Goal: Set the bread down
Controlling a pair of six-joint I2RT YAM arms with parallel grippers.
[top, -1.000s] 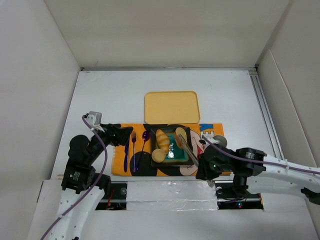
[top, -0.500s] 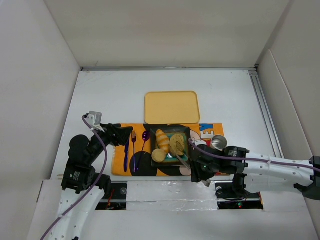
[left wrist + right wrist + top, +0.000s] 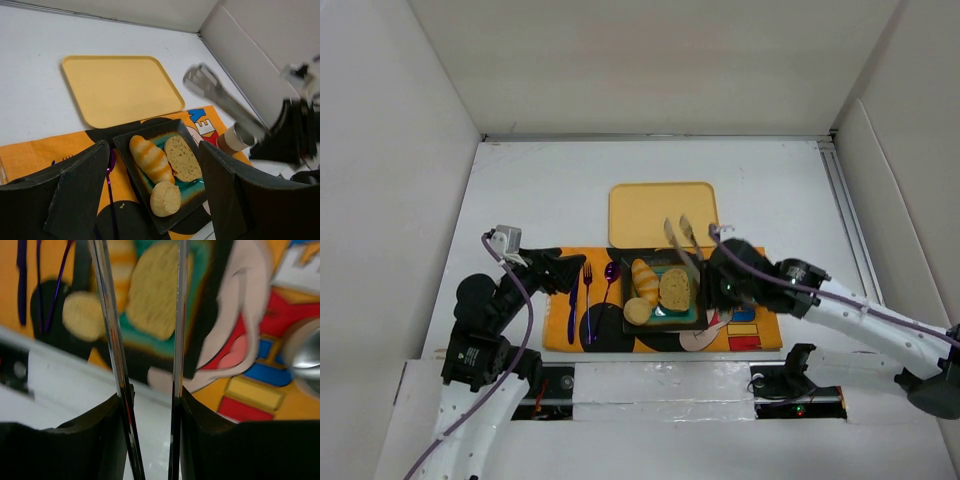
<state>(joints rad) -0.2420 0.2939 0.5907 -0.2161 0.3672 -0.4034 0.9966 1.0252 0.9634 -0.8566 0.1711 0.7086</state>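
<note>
The bread is three golden-tan pieces: a long ridged croissant-like roll [image 3: 150, 158], a small round bun [image 3: 165, 198] and a rough oval brownish slice [image 3: 182, 158]. All three lie together on a dark square plate with a teal centre [image 3: 125, 145], roll and slice side by side, the bun at the near end. The plate sits on an orange cartoon-printed placemat [image 3: 560, 335], and just behind it a flat yellow plastic tray [image 3: 120, 87] rests on the white tabletop [image 3: 540, 190] with no bread on it. The right end effector [image 3: 150, 405] is clamped around a pair of metal tongs [image 3: 680, 245], whose arms stand apart with nothing between them, above the plate's far edge. The left end effector [image 3: 570, 270] is spread wide and holds nothing. By my reading, every piece is placed now, so the whole job is done
</note>
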